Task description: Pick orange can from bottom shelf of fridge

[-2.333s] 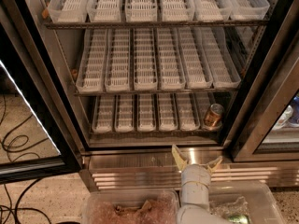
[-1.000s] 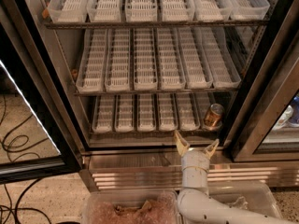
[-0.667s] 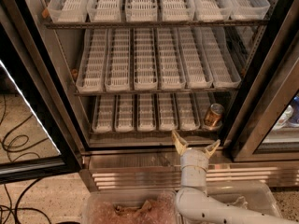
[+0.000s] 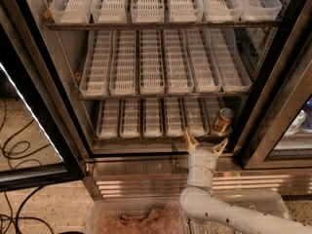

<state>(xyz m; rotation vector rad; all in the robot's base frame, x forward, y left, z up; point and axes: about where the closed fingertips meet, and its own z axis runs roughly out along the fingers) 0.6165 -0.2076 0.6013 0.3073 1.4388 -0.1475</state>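
The hand (image 4: 205, 144) is hovering just outside the front edge of the fridge's bottom shelf, toward its right end. Its two fingers are spreading wide in a V and are gripping nothing. Up and to the right of it, the orange can (image 4: 223, 121) is sitting at the shelf's front right corner, in the front end of the last white tray lane (image 4: 195, 117) and close against the fridge (image 4: 146, 172) frame on that side, apart from the hand. The can is looking like a light, thin-walled thing with a smooth, shiny skin, so it is probably going to feel slippery and may dent under a hard squeeze. The best hold is likely across the round body at mid-height, below the silver rim. The finger going between can and frame is getting little room.
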